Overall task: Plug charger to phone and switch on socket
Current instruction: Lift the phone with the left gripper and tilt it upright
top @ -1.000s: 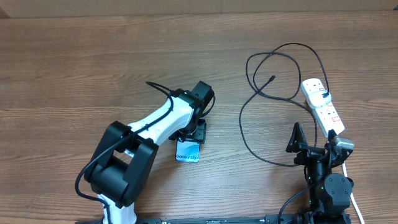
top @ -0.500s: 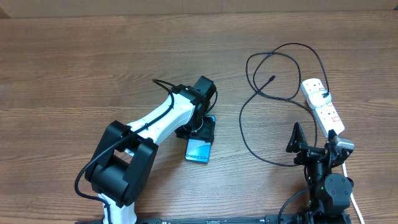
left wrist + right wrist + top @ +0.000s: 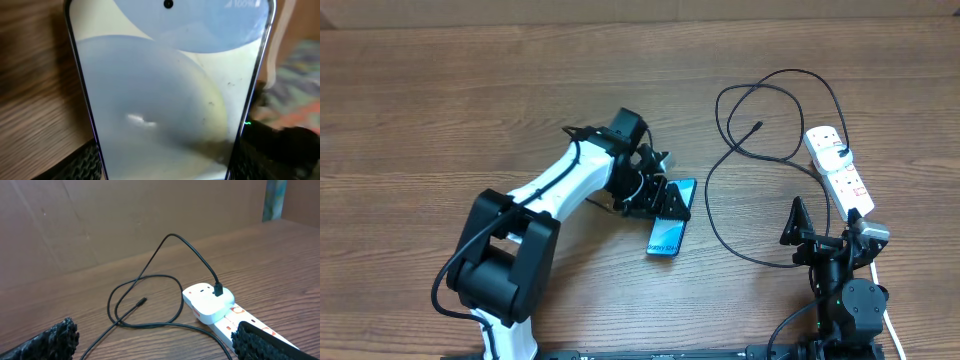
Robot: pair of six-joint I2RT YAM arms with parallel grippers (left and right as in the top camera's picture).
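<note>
Your left gripper is clamped on the phone, mid-table, over brown wood grain. Right gripper: fingers apart, near the socket. Charger plugged into it. Plain brown wall behind.

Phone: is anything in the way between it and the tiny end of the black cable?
Only a loop of the charger itself lies on the table between the phone and the connector tip. Nothing else shows there.
</note>
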